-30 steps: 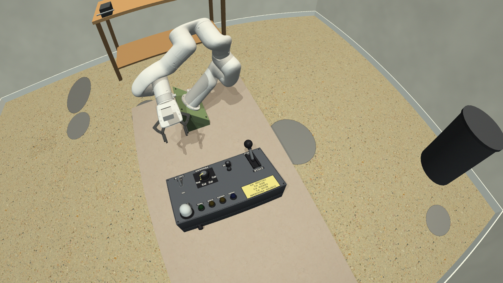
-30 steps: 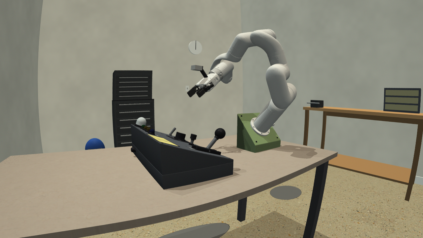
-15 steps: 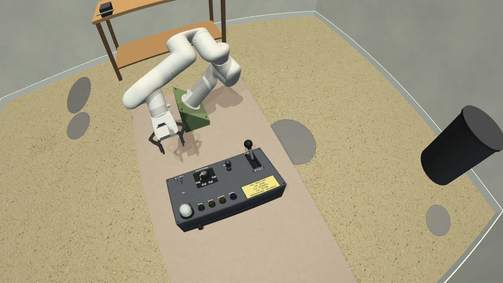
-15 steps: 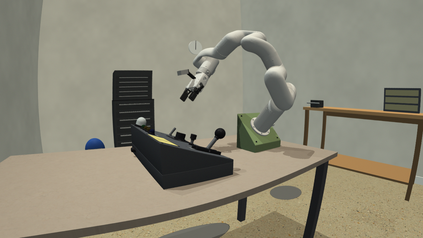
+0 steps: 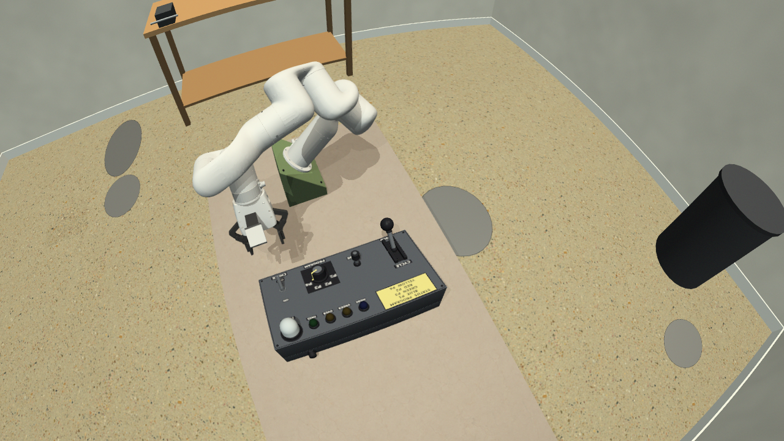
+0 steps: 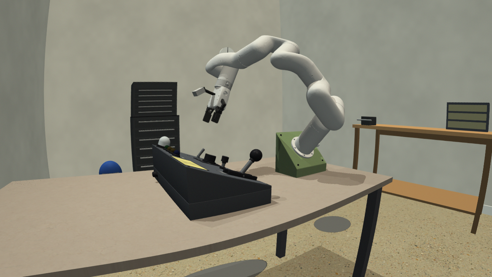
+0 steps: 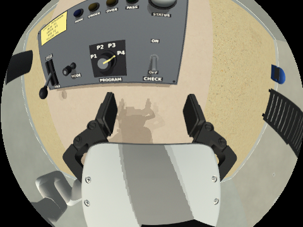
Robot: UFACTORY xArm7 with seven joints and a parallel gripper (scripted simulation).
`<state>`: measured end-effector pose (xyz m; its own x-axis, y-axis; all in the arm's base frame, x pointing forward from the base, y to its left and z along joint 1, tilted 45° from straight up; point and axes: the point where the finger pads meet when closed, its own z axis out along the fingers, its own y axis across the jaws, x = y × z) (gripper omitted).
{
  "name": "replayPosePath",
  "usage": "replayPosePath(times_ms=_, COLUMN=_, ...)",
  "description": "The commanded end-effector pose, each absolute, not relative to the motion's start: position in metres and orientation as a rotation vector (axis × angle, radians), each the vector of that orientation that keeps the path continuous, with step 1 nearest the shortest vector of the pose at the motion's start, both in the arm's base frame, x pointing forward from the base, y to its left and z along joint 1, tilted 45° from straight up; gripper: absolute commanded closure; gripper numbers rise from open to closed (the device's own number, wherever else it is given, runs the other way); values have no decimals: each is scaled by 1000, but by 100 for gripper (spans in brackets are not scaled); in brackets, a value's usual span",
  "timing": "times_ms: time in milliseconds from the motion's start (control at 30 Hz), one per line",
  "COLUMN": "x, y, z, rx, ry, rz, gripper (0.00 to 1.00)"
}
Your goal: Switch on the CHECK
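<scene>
The dark console (image 5: 350,296) sits on the table, also in the side view (image 6: 210,179) and the wrist view (image 7: 111,44). The CHECK toggle (image 7: 153,64) stands at the console's near right in the wrist view, its lever leaning toward the CHECK label, away from ON; it also shows in the overhead view (image 5: 280,283). My gripper (image 5: 257,241) is open and empty. It hangs in the air above the table behind the console, fingers pointing down (image 6: 211,117). In the wrist view the fingers frame bare table short of the console's edge.
The console also holds a PROGRAM knob (image 7: 103,62) pointing at P4, a small knob (image 7: 68,70), a CYCLE lever with a black ball (image 5: 386,225), a white STATUS dome (image 5: 290,327) and several lamps. The green arm base (image 5: 298,175) stands behind.
</scene>
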<state>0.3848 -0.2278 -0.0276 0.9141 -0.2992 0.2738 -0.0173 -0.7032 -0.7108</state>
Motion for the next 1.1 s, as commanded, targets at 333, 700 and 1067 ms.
replayPosePath(times_ms=333, x=391, y=-230, z=-34, rx=-2333, ry=201, rz=-391, gripper=24)
replayPosePath(times_ms=700, x=391, y=-230, z=-34, rx=-2333, ry=201, rz=-391, gripper=24)
replayPosePath(times_ms=1067, x=391, y=-230, z=-34, rx=-2333, ry=201, rz=-391, gripper=24)
